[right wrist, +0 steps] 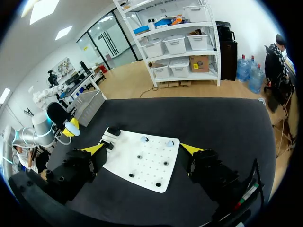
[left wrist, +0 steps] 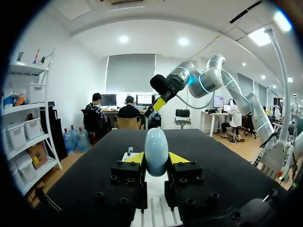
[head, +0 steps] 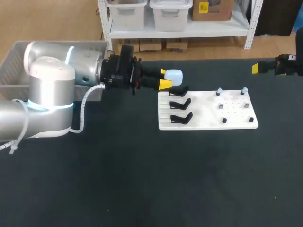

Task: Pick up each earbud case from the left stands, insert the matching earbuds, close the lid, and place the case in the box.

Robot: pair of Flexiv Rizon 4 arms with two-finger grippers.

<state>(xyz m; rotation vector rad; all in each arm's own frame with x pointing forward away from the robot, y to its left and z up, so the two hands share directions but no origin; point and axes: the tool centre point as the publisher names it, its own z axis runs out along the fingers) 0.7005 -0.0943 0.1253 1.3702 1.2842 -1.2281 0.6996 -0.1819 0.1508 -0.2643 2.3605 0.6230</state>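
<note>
My left gripper (head: 164, 79) is shut on a pale blue earbud case (head: 174, 76), held in the air just past the far left corner of the white board (head: 203, 108). In the left wrist view the case (left wrist: 156, 150) stands upright between the yellow fingertips (left wrist: 135, 157). Three black stands (head: 180, 103) on the board's left side are bare. Two pale earbuds (head: 219, 91) sit on pegs at the board's far right edge, also seen as the earbuds (right wrist: 143, 139) in the right wrist view. My right gripper (head: 258, 67) hangs open and empty at the far right, off the board.
A grey box (head: 14, 54) stands at the table's far left corner, behind my left arm. Several dark pegs (head: 224, 120) dot the right half of the board (right wrist: 149, 170). Dark table surface (head: 151, 179) stretches in front of the board.
</note>
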